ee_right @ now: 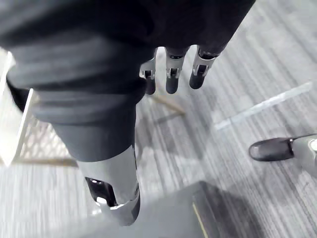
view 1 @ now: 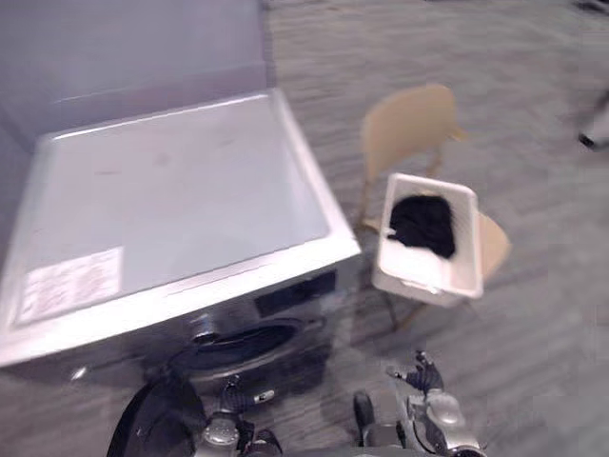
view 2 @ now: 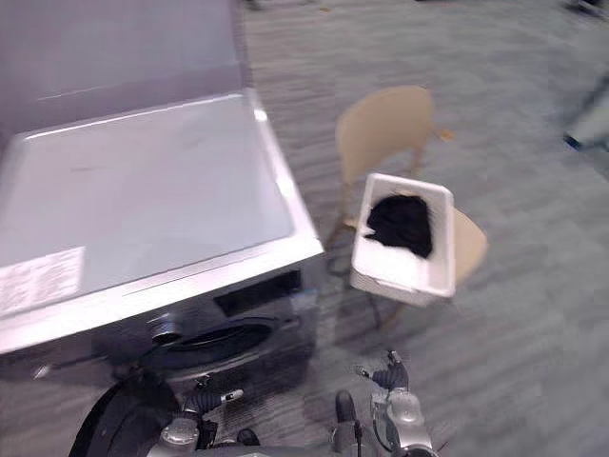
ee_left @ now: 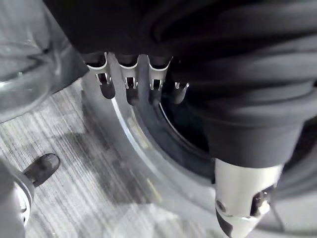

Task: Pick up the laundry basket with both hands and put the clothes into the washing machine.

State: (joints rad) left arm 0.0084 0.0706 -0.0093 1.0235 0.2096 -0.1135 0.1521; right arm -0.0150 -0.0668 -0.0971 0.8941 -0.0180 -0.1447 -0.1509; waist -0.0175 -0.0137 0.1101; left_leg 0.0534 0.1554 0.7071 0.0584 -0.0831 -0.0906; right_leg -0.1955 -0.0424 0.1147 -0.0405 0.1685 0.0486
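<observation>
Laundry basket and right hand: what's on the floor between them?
In the left eye view, bare grey floor lies between the right hand and the laundry basket; a leg of the chair shows under it.

Looks like a test lab or demo space, not a home: washing machine stands free on open grey plank floor just ahead of left hand; beige chair carries white laundry basket beyond right hand.

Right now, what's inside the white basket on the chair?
Black clothes lie heaped inside the white basket, towards its far end. The near end shows bare white bottom. Anything under the heap is covered, and I cannot count the pieces.
</observation>
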